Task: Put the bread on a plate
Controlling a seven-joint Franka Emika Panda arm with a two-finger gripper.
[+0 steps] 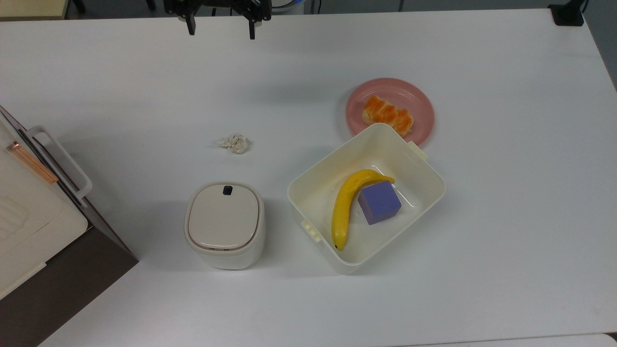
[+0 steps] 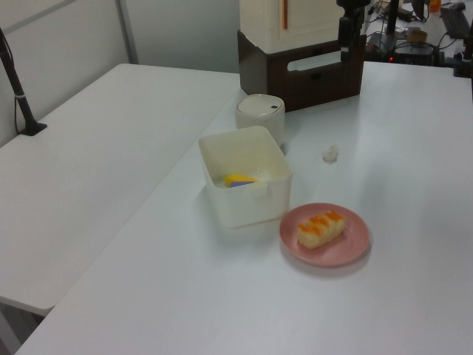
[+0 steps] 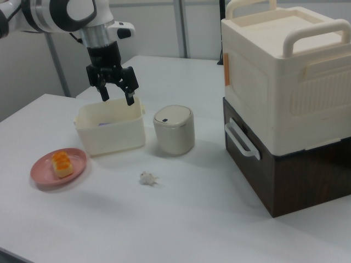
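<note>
1. Bread (image 1: pixel 388 115) lying flat on the pink plate (image 1: pixel 419 96), about in the middle in the top view; task judged done as things lie.
2. Gripper (image 1: pixel 219 24) spread wide and empty, high at the far edge of the bench (image 1: pixel 506 217) in the top view, well apart from plate and loaf.
3. Risk, as a judgement: any return toward the plate could nudge the loaf off the plate, since nothing holds it there but its own weight.
4. Risk: a low sweep across the bench might catch the paper ball (image 1: pixel 234 143) or the lidded bin (image 1: pixel 224 224), both between the gripper and the near edge in the top view.
5. Risk: tub standing just beside the plate, its wall overlapping the plate edge in the top view; a knock on the tub, with banana (image 1: pixel 343 205) and purple block (image 1: pixel 379 202) inside, could shove the plate.
6. In the right view the gripper (image 3: pixel 112 87) appears above the tub's rim, but a straight drop would meet bare table.
7. Stacked crate (image 3: pixel 285 98) stands well apart from the plate; little danger there.
</note>
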